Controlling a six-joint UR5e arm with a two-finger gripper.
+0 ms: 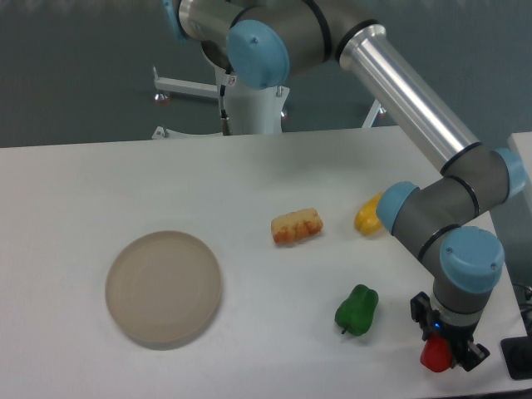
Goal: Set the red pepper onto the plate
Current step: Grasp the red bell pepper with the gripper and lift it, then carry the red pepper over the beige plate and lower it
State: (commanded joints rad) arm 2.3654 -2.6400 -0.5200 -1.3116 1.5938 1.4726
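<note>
White tabletop (249,174) runs across the room in front of a grey wall, and the arm reaches over it to the near right corner. Down there the gripper (440,353) points straight at the table with the red pepper (435,355) between its black fingers, which look clamped on it; only a red bulge shows below the wrist, so I can't say how deep the hold goes or whether the pepper is clear of the surface. It sits very near the table's right edge.

My worry is the long haul. The plate (164,288) lies well apart, over on the near left, and the pepper is glossy and rounded, so a shallow pinch could let it squirm out on the way across. The green pepper (357,309) stands just beside the gripper on the plate's side, so a low pass could knock it. The orange-yellow block (297,226) and the yellow pepper (367,214) sit farther back, probably out of the way. A drop near this edge could send the pepper rolling off the table
</note>
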